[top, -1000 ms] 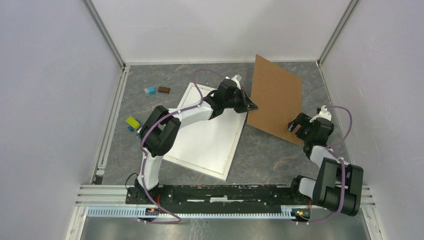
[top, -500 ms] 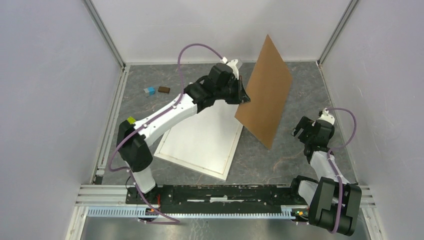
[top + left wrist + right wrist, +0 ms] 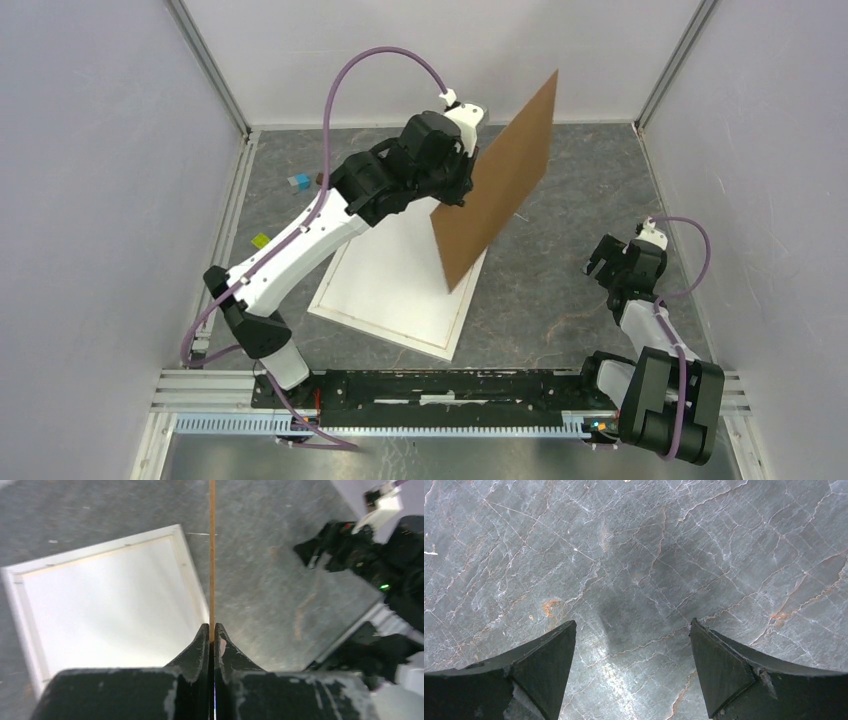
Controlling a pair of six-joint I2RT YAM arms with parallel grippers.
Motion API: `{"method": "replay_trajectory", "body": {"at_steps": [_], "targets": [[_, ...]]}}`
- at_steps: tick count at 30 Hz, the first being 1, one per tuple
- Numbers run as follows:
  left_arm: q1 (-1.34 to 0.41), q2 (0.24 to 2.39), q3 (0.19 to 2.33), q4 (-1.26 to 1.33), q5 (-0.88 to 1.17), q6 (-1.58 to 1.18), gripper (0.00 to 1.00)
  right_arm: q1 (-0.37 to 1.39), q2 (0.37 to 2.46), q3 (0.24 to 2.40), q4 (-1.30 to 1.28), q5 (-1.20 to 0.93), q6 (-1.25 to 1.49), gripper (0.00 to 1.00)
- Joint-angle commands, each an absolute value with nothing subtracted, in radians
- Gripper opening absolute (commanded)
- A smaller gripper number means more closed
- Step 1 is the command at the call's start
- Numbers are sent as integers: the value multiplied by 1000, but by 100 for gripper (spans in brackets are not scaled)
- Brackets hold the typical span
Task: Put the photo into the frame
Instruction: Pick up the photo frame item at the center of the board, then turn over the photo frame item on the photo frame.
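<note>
1. Two arms in the top view. My left gripper (image 3: 468,192) is clamped tight on one edge of the brown backing board (image 3: 495,180), which hangs on edge in the air, tilted, over the right side of the frame (image 3: 380,333).
2. Left wrist view: the board runs edge-on, straight away from the jaws. The frame lies flat below, to the left of that line.
3. The frame's long axis runs from near left to far right. The left arm is much the nearer.
4. I cannot pick out the photo as a separate thing. The white panel (image 3: 405,270) inside the rim may be its plain back.
5. My right gripper (image 3: 634,655) stands wide and empty over the bare table (image 3: 540,300), well apart from the frame.
6. Judgement: next, lay the board flat along the frame's axis.
</note>
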State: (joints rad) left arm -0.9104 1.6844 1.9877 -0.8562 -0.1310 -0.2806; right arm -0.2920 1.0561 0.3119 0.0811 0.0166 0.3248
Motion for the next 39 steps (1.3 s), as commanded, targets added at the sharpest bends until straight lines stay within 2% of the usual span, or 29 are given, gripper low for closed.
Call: {"method": "replay_trajectory", "body": {"at_steps": [1,7,13,17,25,39], "targets": [[-905,1555,2085,-928,-341,-77,2,-289,1064,320,118,3,324,89],[-905,1514,2127,-1072,-583,56,2,-288,1080,321,130,2,329,88],[-907,1391,1931,-947,-744,186,2,-289,1091,321,133,-37,332,88],[-909,1338,1798,-857,-745,194,2,-289,1089,316,137,-45,332,88],[-962,1250,1506,-689,-875,161,2,-289,1095,311,144,-59,332,88],[-980,1199,1401,-775,-853,21,2,-289,1105,302,152,-72,333,88]]}}
